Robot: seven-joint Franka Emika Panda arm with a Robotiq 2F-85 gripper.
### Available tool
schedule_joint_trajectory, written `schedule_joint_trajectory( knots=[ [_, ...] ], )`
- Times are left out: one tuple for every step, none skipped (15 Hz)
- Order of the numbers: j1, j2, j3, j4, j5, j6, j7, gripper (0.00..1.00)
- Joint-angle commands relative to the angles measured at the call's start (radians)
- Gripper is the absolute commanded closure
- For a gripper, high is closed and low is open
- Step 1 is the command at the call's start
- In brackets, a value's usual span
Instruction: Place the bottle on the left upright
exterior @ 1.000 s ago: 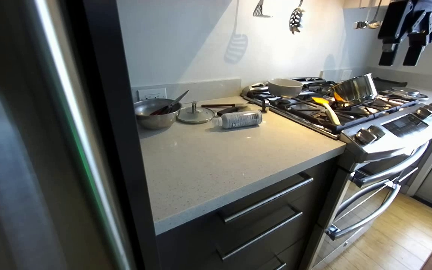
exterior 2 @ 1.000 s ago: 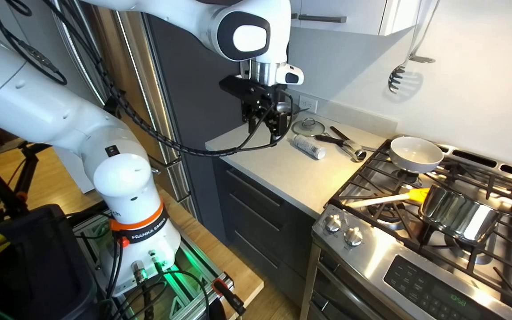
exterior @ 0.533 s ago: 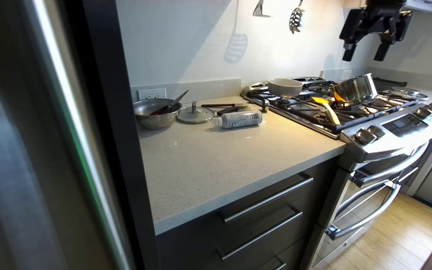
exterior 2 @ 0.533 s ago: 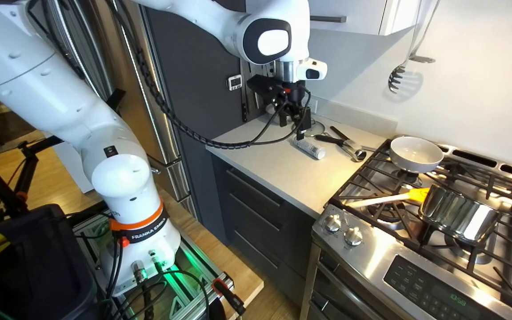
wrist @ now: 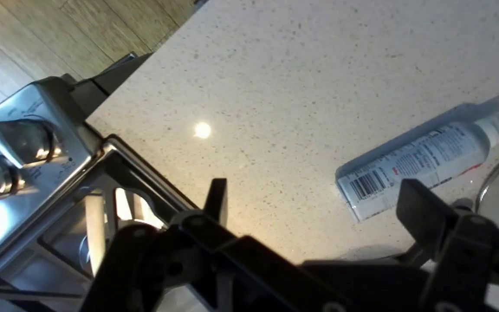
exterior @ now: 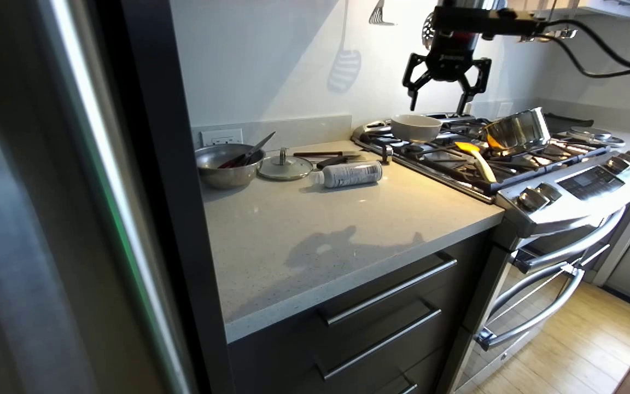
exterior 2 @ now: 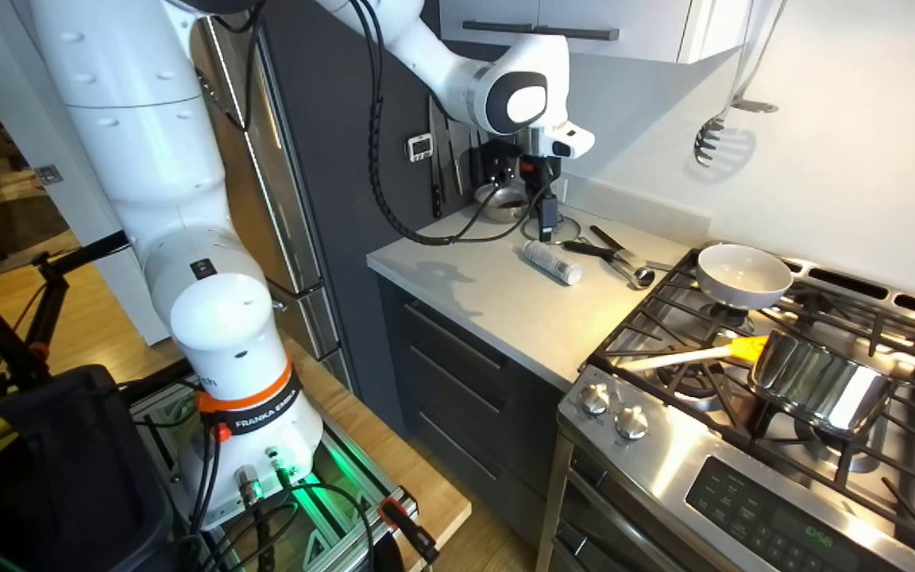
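The bottle, grey-white with printed text and a clear cap, lies on its side on the counter in both exterior views. It also shows in the wrist view at the right, its base toward the space between the fingers and its cap pointing up and right. My gripper is open and empty above the counter in both exterior views. In the wrist view the open gripper has its right finger overlapping the bottle's lower edge in the picture; the two look apart in height.
A glass lid, a metal bowl holding utensils, and dark-handled utensils lie around the bottle. The stove adjoins the counter, with a white bowl, a steel pot and a yellow spatula. A dark tall panel borders the counter.
My gripper has moved left in an exterior view and turned about its vertical axis, now showing its fingers spread face-on there. The fingers stay open. The bottle has not moved.
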Motion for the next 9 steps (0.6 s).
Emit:
schedule_joint_trajectory(
  knots=[
    [0.035, 0.149, -0.003, 0.123, 0.067, 0.055, 0.108, 0.00],
    [0.038, 0.076, -0.015, 0.061, 0.028, 0.030, 0.071, 0.00],
    [0.046, 0.100, -0.016, 0.079, 0.032, 0.036, 0.075, 0.00],
    [0.048, 0.106, -0.016, 0.082, 0.032, 0.036, 0.075, 0.00],
    [0.048, 0.104, -0.017, 0.082, 0.031, 0.036, 0.075, 0.00],
    [0.047, 0.100, -0.019, 0.081, 0.031, 0.036, 0.074, 0.00],
    [0.046, 0.095, -0.020, 0.081, 0.031, 0.035, 0.074, 0.00],
    [0.046, 0.093, -0.021, 0.081, 0.031, 0.035, 0.074, 0.00],
    [0.044, 0.108, -0.021, 0.083, 0.049, 0.049, 0.093, 0.00]
  ],
)
